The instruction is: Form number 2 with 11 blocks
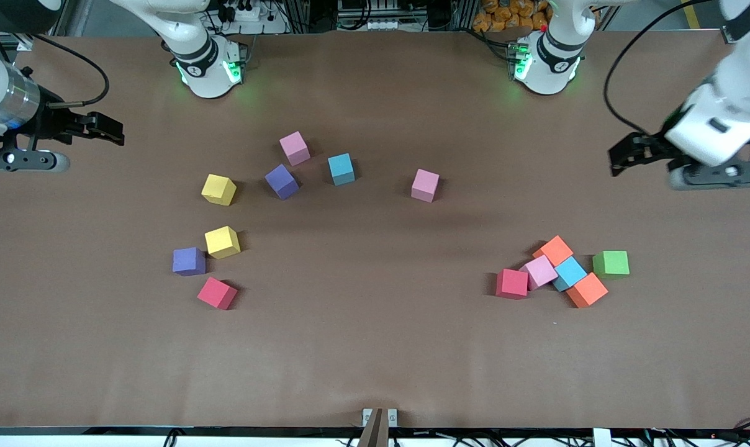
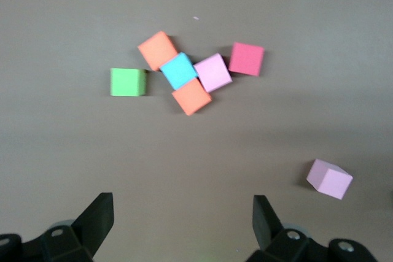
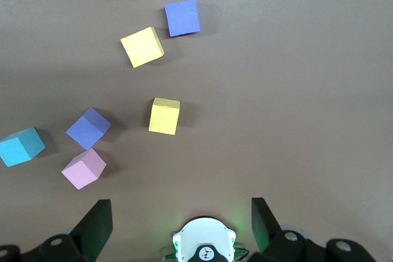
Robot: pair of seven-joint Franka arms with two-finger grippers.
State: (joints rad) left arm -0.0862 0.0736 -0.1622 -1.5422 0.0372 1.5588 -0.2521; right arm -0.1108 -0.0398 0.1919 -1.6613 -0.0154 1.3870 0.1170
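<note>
Brown table (image 1: 375, 347), blocks (image 1: 539, 272) scattered, no writing legible.
Left gripper (image 1: 626, 155) and right gripper (image 1: 105, 129) are held wide, empty.

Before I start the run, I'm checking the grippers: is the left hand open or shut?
Open. In the left wrist view the left hand shows its two fingers spread wide apart with nothing between them.
</note>
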